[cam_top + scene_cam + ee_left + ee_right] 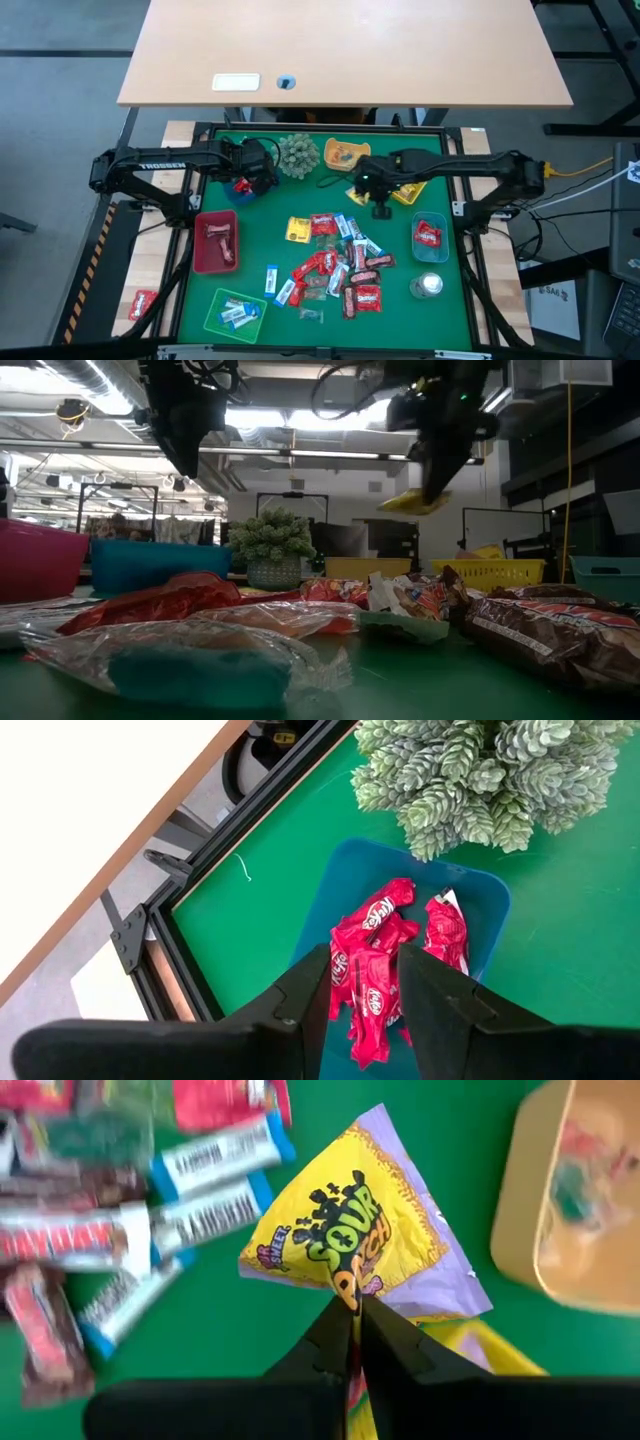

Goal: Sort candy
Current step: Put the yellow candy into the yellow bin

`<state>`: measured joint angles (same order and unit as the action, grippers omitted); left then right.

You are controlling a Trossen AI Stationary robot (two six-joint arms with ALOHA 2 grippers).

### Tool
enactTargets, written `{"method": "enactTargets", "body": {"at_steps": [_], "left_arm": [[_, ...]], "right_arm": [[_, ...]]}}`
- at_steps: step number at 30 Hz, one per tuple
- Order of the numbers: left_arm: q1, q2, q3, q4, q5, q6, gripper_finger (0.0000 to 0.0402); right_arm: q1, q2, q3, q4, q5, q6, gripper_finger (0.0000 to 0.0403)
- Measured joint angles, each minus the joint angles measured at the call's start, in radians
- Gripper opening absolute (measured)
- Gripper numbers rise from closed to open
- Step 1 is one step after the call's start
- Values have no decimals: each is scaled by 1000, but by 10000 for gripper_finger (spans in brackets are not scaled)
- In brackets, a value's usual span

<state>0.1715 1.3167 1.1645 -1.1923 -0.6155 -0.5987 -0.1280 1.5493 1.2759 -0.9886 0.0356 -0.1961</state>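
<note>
The candy is a heap of small wrapped packets (pixel 335 268) lying mid-table, red, blue-white and brown. My right gripper (pixel 357 1305) hangs over the table right of the plant ball (pixel 297 153) and is shut on a yellow Sour Patch packet (pixel 350 1230). My left gripper (pixel 365 995) is open, high above a blue tray (pixel 470 905) that holds red KitKat packets (pixel 375 965); its fingers frame them without touching. In the low view the left gripper (pixel 185 435) carries nothing. My right gripper pinches the yellow packet between its two fingers at one edge (pixel 350 1292). The rest of the packet spreads out beyond the fingertips. In the low view the fingers point down and the packet (pixel 415 503) hangs below them, lifted clear of the table.
Trays stand around the heap: orange-yellow (pixel 345 153) at the far side, red (pixel 215 242) at left, green (pixel 235 312) near left, blue (pixel 430 240) at right with red candy. A yellow tray (pixel 490 1350) lies below the right gripper. A silvery thing (pixel 428 285) sits near right.
</note>
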Motion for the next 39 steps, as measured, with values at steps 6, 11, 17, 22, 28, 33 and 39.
{"method": "enactTargets", "body": {"at_steps": [6,11,17,22,28,33,39], "left_arm": [[-1,0,0,0,0,0,105],[0,0,0,0,0,0,105],[0,0,0,0,0,0,105],[-1,0,0,0,0,0,105],[-3,0,0,0,0,0,105],[-3,0,0,0,0,0,105],[-3,0,0,0,0,0,105]], "right_arm": [[-57,-95,-79,-91,52,-19,21],[-131,-144,-157,-150,116,-16,21],[-186,-149,-193,-145,132,-10,21],[-210,-149,-199,-152,188,-18,21],[-214,-149,-199,-178,226,-19,22],[-213,-149,-199,-204,226,-19,50],[-213,-149,-199,-218,226,-19,116]]}}
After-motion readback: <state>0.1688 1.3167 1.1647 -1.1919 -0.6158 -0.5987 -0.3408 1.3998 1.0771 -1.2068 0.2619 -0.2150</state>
